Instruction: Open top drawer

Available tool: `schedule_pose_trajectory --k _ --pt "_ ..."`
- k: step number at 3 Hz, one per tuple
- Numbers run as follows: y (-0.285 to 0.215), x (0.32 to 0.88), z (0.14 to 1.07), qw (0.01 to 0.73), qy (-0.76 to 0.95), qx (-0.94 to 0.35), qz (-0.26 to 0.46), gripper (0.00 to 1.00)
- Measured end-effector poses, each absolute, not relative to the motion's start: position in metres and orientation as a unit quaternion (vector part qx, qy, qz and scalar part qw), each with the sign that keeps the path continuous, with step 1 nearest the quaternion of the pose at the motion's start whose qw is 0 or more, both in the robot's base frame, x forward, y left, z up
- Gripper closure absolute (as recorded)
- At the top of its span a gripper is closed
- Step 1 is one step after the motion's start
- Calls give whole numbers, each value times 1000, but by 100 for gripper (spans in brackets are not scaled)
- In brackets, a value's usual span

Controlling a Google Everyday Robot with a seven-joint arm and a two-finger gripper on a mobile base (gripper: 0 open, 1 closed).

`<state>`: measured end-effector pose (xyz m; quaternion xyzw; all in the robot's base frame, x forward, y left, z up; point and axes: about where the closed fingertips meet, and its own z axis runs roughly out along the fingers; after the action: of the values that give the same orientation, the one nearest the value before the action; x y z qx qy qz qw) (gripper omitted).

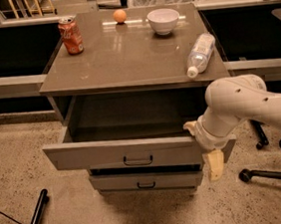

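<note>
Camera view: tool (207,149) at drawer (110,154) edge

The white arm (250,105) comes in from the right edge, bends at a thick rounded joint and angles down and leftward, with its cream gripper (207,146) low, right of centre, pointing downward.
</note>
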<state>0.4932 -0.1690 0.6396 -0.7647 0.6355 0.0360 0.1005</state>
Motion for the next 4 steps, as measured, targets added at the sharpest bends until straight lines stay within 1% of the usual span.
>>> schedule_pose_trajectory --k 2,3,4 --pt "-141 462 628 74 594 -799 51 29" --pt "-135 456 628 70 582 -808 57 52" --pt "-132 454 634 69 572 -815 61 57"
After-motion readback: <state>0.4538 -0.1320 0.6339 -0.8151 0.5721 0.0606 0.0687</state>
